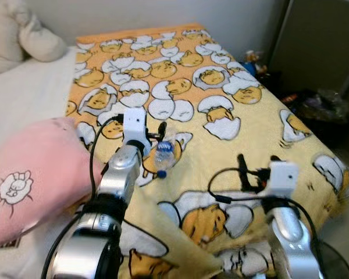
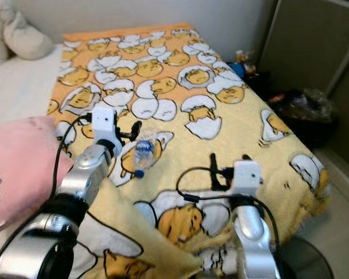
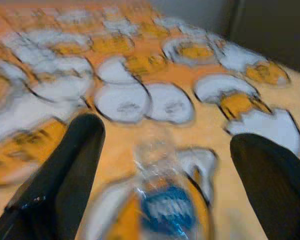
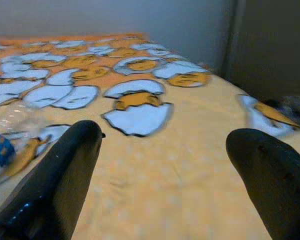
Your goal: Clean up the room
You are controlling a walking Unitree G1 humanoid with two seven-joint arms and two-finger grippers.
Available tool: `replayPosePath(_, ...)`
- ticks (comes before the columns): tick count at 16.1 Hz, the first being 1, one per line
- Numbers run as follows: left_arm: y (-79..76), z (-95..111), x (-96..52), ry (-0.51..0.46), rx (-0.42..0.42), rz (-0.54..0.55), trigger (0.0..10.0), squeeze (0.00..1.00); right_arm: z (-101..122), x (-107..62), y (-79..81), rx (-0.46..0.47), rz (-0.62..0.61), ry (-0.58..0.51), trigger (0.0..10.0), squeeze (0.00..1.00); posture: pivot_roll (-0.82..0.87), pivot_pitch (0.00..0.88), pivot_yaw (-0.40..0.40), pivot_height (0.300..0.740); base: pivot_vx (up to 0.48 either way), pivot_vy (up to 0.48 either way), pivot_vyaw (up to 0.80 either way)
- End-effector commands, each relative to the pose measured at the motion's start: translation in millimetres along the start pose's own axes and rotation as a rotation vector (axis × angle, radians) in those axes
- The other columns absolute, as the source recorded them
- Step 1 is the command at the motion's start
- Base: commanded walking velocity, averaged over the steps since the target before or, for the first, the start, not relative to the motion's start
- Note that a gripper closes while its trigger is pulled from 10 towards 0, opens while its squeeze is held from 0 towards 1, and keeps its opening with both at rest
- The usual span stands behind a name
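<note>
The left gripper (image 3: 162, 150), fingers apart, hovers over the water bottle (image 1: 164, 157) on the blanket (image 1: 244, 128); the right gripper (image 4: 165, 150) is also apart.

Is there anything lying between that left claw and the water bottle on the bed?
Nothing visible. The left gripper is open with the bottle lying right between its fingers on the blanket.

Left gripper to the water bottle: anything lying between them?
Nothing. The left wrist view shows the water bottle lying on the blanket in the gap between the open left gripper's fingers, untouched.
</note>
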State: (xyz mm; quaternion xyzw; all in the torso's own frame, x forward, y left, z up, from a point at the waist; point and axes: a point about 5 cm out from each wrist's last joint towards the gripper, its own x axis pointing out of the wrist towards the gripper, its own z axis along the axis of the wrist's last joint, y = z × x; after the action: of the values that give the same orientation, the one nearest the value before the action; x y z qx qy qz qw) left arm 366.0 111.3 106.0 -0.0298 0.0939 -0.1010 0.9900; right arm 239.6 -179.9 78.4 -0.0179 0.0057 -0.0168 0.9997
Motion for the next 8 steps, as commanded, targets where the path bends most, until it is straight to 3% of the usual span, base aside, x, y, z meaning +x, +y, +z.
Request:
replayPosePath(1,-3.1,-2,3.7,0.029,-0.006,-0.007,10.0,0.0,4,-4.7,-0.1,0.0,-0.013,-0.005,10.0,0.0,-0.23,0.085,0.092,0.736,0.0,0.0,0.0)
replayPosePath(3,0.9,-3,6.0,0.044,0.003,-0.015,10.0,0.0,6,-23.1,4.4,-0.009,-0.018,0.0,10.0,0.0,-0.27,0.146,0.11,0.736,0.0,0.0,0.0)
replayPosePath(7,20.3,1,8.7,0.07,0.051,0.098,10.0,0.0,9,-55.0,4.5,-0.026,-0.032,0.026,10.0,0.0,-0.33,0.213,0.133,0.736,0.0,0.0,0.0)
replayPosePath(8,32.4,3,7.8,0.08,0.097,0.168,10.0,0.0,8,-78.0,-0.8,-0.029,-0.074,0.07,10.0,0.0,-0.36,0.249,0.144,0.736,0.0,0.0,0.0)
